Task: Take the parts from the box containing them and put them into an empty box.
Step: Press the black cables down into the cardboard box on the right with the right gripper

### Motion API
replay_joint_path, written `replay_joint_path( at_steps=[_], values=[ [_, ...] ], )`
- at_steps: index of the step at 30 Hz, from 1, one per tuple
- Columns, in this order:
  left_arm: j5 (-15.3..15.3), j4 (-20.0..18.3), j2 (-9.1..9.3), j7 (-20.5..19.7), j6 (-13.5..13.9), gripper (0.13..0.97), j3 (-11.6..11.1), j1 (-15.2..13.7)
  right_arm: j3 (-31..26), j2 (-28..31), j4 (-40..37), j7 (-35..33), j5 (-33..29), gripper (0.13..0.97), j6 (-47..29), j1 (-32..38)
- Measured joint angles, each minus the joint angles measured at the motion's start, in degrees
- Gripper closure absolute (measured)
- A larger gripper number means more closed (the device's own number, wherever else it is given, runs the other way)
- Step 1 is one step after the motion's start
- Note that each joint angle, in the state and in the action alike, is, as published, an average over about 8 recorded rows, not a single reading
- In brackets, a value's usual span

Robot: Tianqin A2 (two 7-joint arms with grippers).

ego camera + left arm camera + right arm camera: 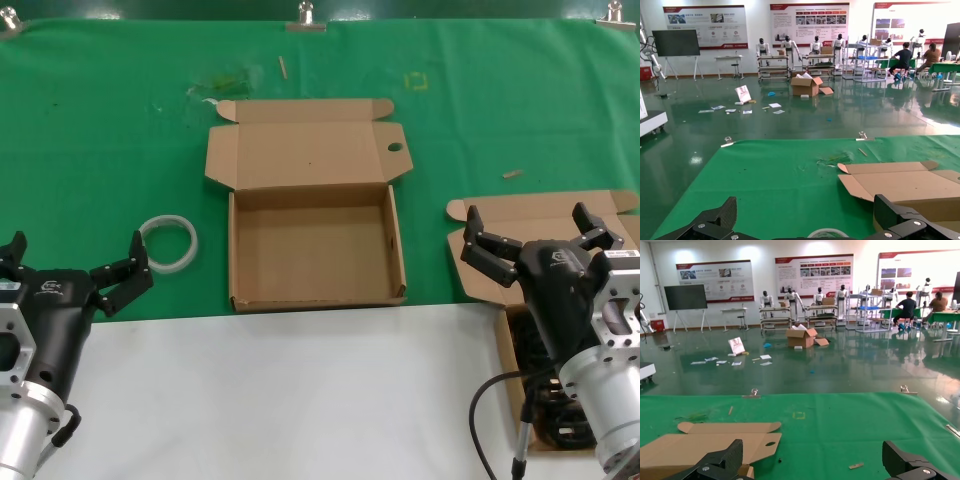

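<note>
The empty box (240, 255) lies open in the middle of the green cloth, its lid flap back and a side tab pierced by a round hole (394, 148); it also shows in the left wrist view (910, 187) and the right wrist view (700, 445). The box with the parts (505, 232) sits at the right, mostly hidden behind my right arm. Black cords (540, 400) show inside it below the arm. My right gripper (533, 234) is open and empty above that box. My left gripper (75, 268) is open and empty at the left, held well above the table.
A white translucent ring (168, 243) lies on the cloth left of the empty box, close to my left gripper; it shows in the left wrist view (829, 233). The white table (300, 390) runs along the front. Small scraps (512, 173) lie on the cloth.
</note>
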Motion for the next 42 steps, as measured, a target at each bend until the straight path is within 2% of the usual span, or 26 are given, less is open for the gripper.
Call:
replay_joint_path(
  at_steps=[28, 35, 42],
  values=[
    [0.0, 0.0, 0.00, 0.0, 0.0, 0.132, 0.0, 0.0, -0.5, 0.0, 0.0, -0.7, 0.3, 0.129, 1.2, 0.0],
    [0.0, 0.0, 0.00, 0.0, 0.0, 0.132, 0.0, 0.0, -5.7, -0.1, 0.8, -8.2, 7.6, 0.129, 10.7, -0.3],
    [0.0, 0.0, 0.00, 0.0, 0.0, 0.132, 0.0, 0.0, -12.8, -0.1, 4.3, -21.8, 17.8, 0.129, 24.1, -0.4]
  ],
)
